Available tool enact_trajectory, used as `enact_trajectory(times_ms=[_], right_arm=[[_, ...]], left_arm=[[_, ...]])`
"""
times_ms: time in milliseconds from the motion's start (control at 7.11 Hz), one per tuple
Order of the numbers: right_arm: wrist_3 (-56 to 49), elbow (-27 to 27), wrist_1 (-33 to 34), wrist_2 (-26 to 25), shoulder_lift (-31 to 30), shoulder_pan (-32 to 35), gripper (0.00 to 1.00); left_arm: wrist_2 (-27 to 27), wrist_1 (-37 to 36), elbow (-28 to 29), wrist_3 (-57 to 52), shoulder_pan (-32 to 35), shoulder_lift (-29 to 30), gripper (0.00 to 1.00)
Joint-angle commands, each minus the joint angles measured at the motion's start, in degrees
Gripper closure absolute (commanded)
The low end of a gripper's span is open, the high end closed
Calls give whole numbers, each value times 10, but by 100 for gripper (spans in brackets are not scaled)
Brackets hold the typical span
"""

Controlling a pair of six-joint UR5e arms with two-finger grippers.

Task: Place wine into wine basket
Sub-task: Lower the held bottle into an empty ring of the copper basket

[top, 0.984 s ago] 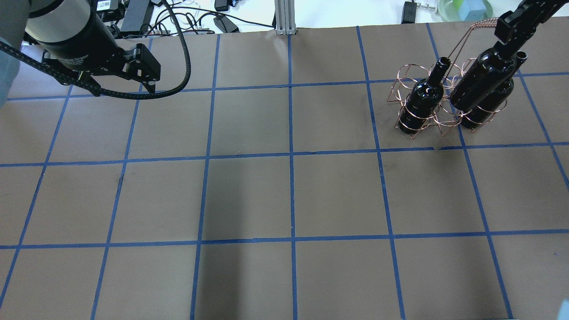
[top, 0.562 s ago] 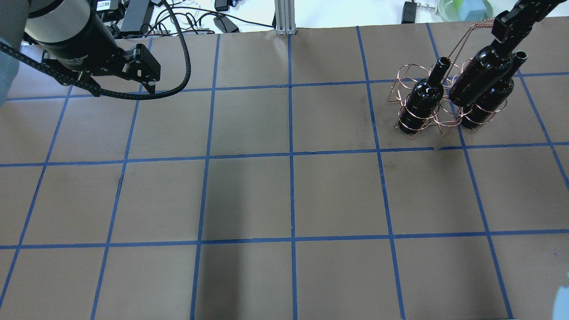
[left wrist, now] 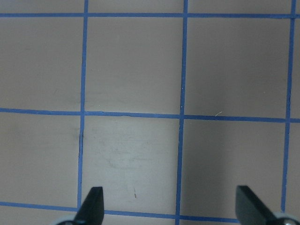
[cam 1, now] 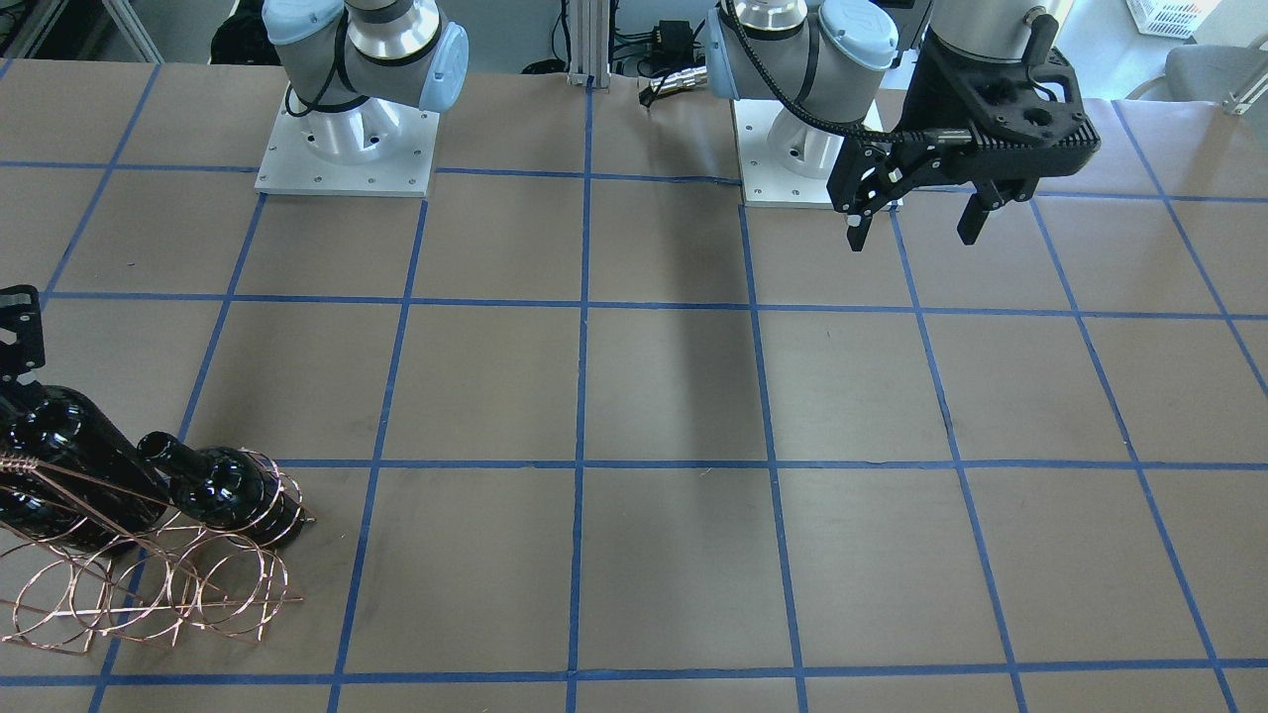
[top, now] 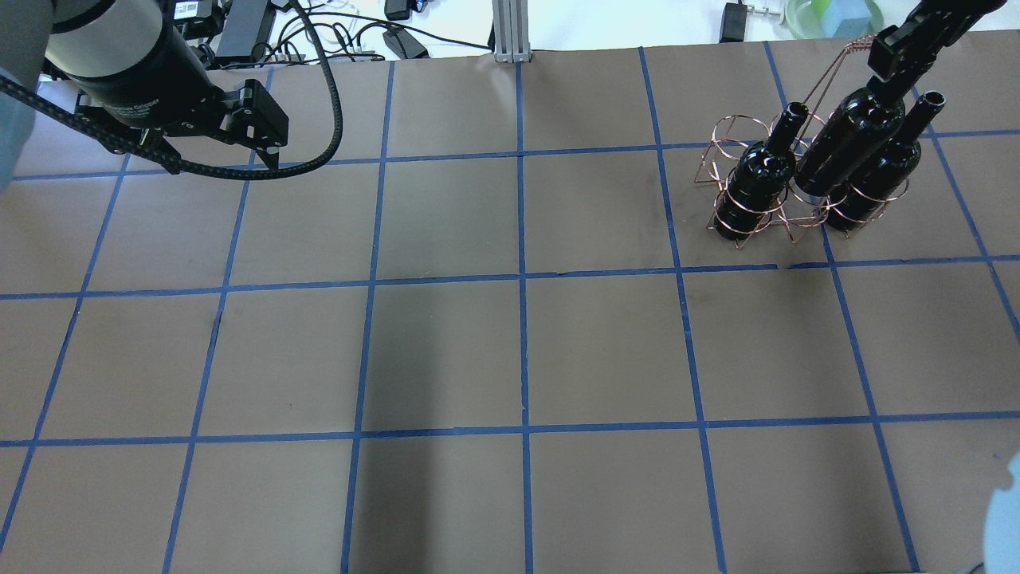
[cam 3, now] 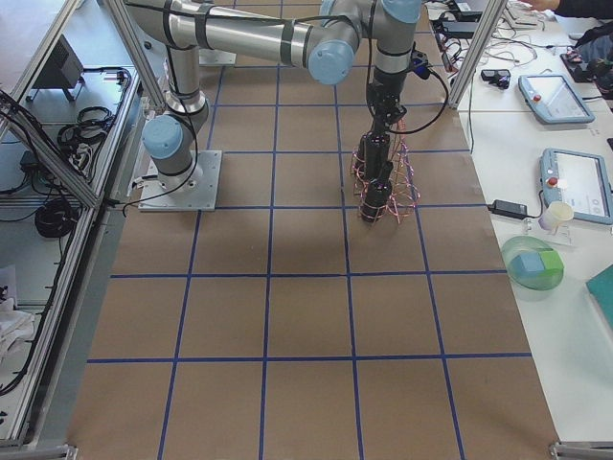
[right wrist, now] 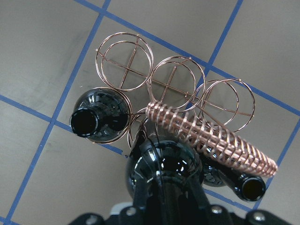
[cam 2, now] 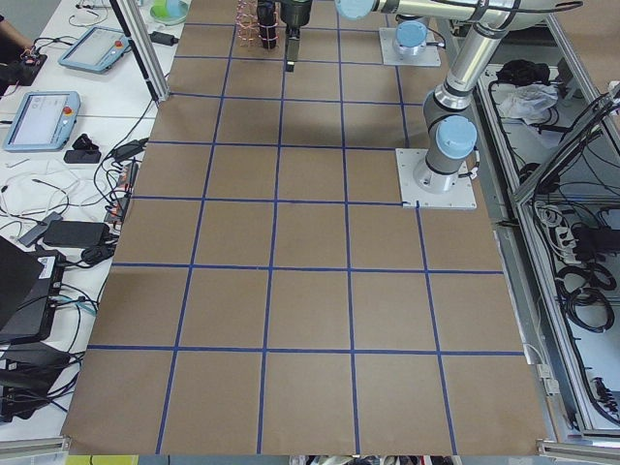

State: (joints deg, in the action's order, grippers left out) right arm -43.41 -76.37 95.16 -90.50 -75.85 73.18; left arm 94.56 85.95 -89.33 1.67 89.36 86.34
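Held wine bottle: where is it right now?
Overhead view, upper right of the table: the wine hangs from the right gripper, base at the middle loop of the wine basket, between a seated bottle and a second bottle.

Silver arms [cam 3: 239, 38], pale-blue joint caps [cam 3: 332, 63]

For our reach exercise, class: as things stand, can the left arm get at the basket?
Probably not: the left tool is open far across the table, and the right tool holds a bottle at the basket.
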Motion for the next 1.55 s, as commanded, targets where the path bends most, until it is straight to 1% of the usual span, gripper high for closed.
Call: enact_trajectory(times_ms=[0,1406], right_arm=[[-7,0,-1,-4,8,0,100],[-24,-3,-2,-14,44,0,100]], left_arm=[[0,0,0,0,0,1,0],[0,0,0,0,1,1,0]])
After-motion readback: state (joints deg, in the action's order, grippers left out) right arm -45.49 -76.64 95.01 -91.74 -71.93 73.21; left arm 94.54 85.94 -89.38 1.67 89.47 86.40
